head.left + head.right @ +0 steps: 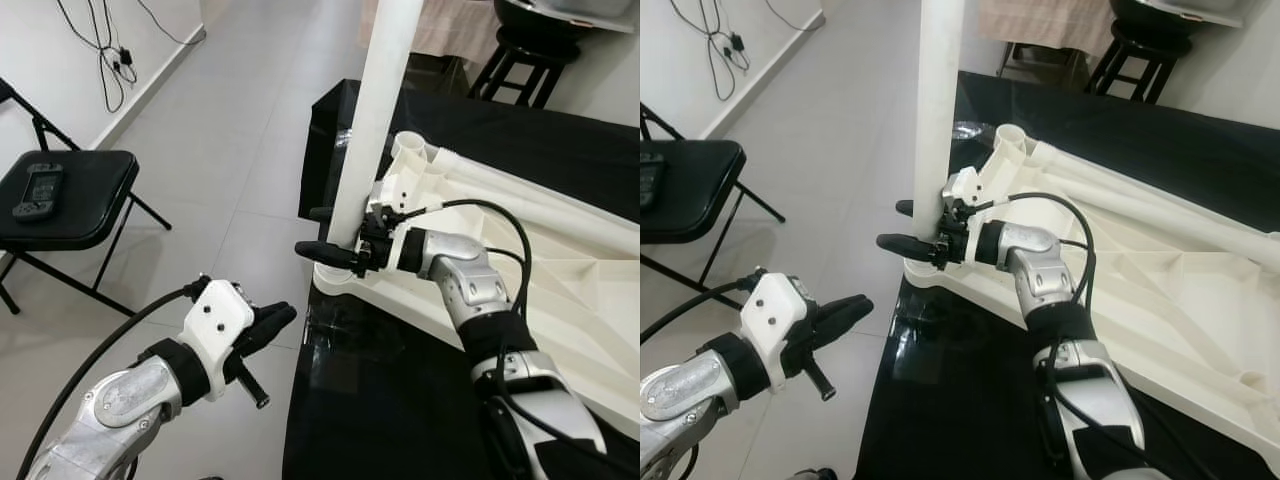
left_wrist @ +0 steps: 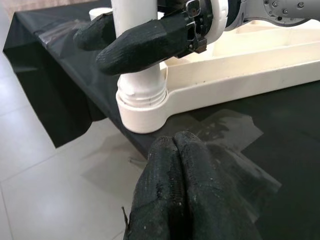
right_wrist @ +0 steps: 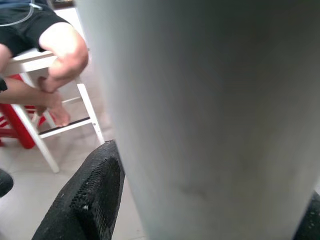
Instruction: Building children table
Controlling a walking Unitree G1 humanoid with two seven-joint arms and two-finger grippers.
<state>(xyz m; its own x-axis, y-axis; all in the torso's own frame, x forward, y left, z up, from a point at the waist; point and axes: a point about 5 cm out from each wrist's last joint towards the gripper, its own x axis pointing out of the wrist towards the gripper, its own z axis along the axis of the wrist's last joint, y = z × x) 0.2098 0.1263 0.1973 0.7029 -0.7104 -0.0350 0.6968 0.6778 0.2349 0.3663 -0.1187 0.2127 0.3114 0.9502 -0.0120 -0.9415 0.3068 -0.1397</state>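
The white children's table (image 1: 560, 270) lies upside down on a black-covered surface (image 1: 400, 400). A white table leg (image 1: 375, 120) stands upright in its near corner socket (image 2: 142, 112). My right gripper (image 1: 310, 230) is shut on this leg just above the socket, one black finger on each side. In the right wrist view the leg (image 3: 210, 120) sits close between the fingers (image 3: 87, 195). My left gripper (image 1: 285, 315) is shut on nothing and hovers over the floor, just off the black surface's edge. Its fingertips (image 2: 175, 145) point at the socket.
A black folding chair (image 1: 60, 195) with a handheld controller (image 1: 35, 190) on it stands at the left. A black stool (image 1: 525, 60) is at the back. Cables (image 1: 105, 50) hang on the wall. A seated person's legs (image 3: 55, 55) appear in the right wrist view.
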